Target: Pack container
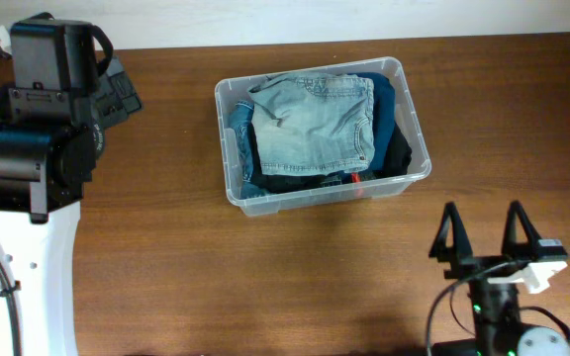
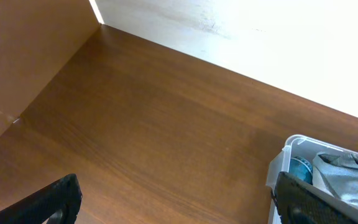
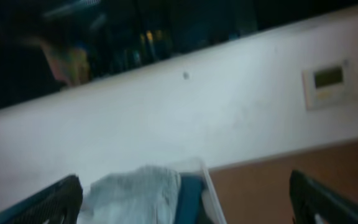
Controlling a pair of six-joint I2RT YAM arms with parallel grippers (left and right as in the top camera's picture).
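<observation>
The clear plastic container [image 1: 411,173] stands at the middle back of the wooden table, filled with folded clothes. Light blue jeans [image 1: 315,119] lie on top, over dark blue and black garments. My left gripper [image 2: 178,202] is open and empty, well left of the container, whose corner [image 2: 279,168] shows in the left wrist view. My right gripper [image 1: 485,235] is open and empty at the front right, in front of the container and apart from it. The right wrist view is blurred and shows the jeans [image 3: 135,193] and the container's rim [image 3: 209,186].
The left arm's large black and white body [image 1: 28,158] fills the left side of the overhead view. A brown cardboard wall [image 2: 23,56] stands at the table's left edge. A white wall [image 3: 185,118] with a small panel [image 3: 327,79] runs behind the table.
</observation>
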